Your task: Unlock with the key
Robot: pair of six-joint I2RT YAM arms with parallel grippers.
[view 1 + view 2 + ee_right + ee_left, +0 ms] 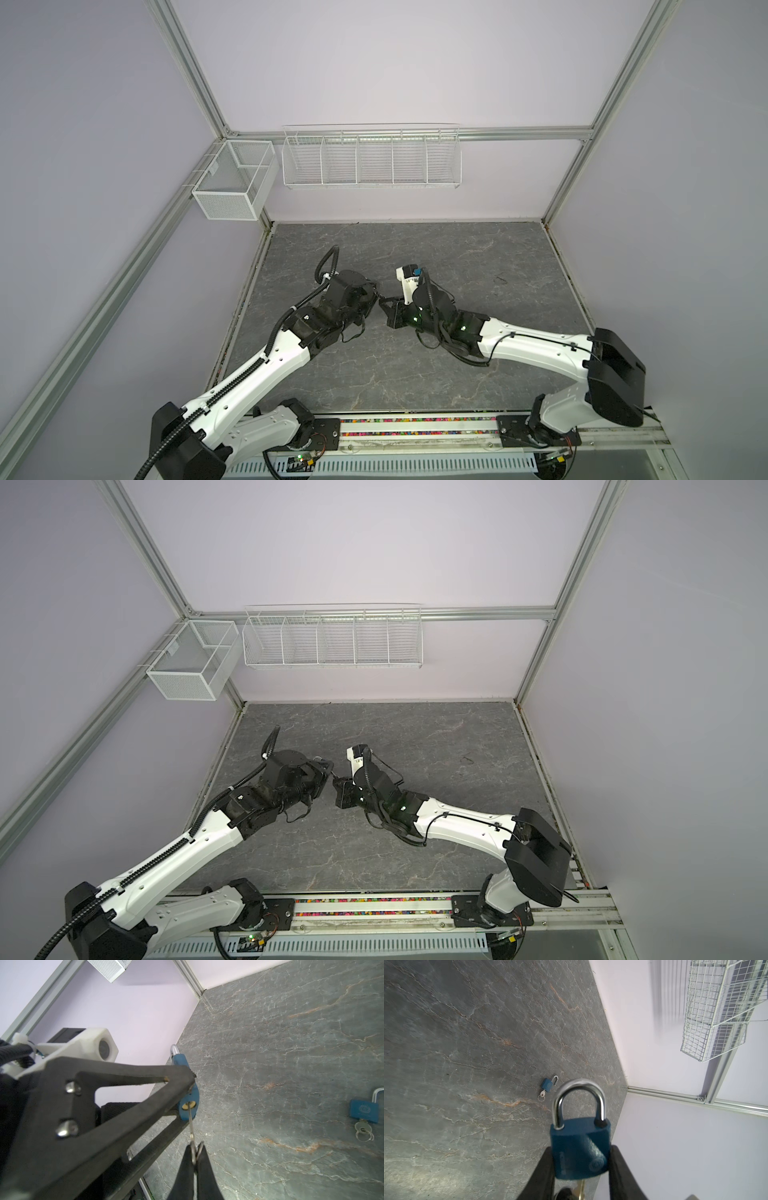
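Note:
A blue padlock (579, 1147) with a silver shackle (579, 1088) is clamped by its body between the black fingers (546, 1165) of my left gripper (580, 1153). My right gripper (195, 1151) is shut on the head of a thin silver key (190, 1120). The key's blade sits in the brass keyhole (188, 1105) at the bottom of the padlock (188, 1093). Both shackle legs reach the lock body. In both top views the two grippers (374, 297) (337, 781) meet tip to tip above the middle of the table, and the lock and key are hidden between them.
A second blue padlock (547, 1085) (363, 1113) lies on the grey stone table (415, 374) with its shackle swung open and a key with a ring (362, 1129) in it. A wire rack (371, 158) hangs on the back wall and a mesh basket (235, 178) on the left wall.

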